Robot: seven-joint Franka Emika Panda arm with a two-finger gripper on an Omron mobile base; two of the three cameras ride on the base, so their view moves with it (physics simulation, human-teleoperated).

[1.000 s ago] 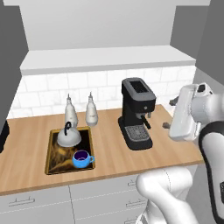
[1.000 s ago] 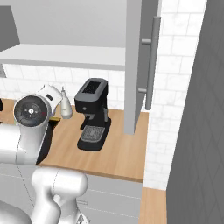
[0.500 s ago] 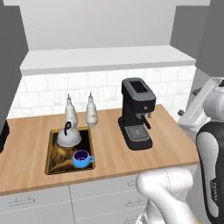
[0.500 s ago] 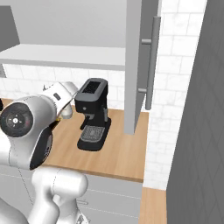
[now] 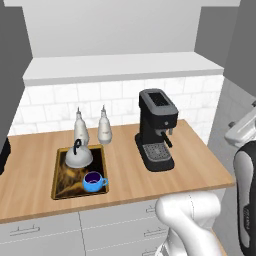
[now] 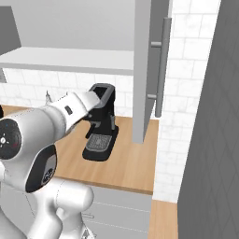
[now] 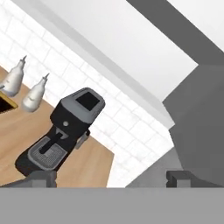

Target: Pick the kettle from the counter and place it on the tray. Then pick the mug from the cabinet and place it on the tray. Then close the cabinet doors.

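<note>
**Left base view: kettle and mug on tray, doors open**

Kettle (image 5: 78, 156) upright at the tray's (image 5: 59, 187) back end, black loop handle up. Mug (image 5: 93, 181) just in front of it on the same tray, handle to the right. Tray flat on the counter (image 5: 30, 170), two bottles (image 5: 103, 126) just behind. Coffee machine (image 5: 156, 130) well right of tray. Right cabinet door (image 6: 148, 70) swung open, bar handle (image 6: 162, 65) vertical. In hand view, gripper (image 7: 111, 178) empty, fingertips (image 7: 41, 179) spread wide, facing coffee machine and door.
</note>
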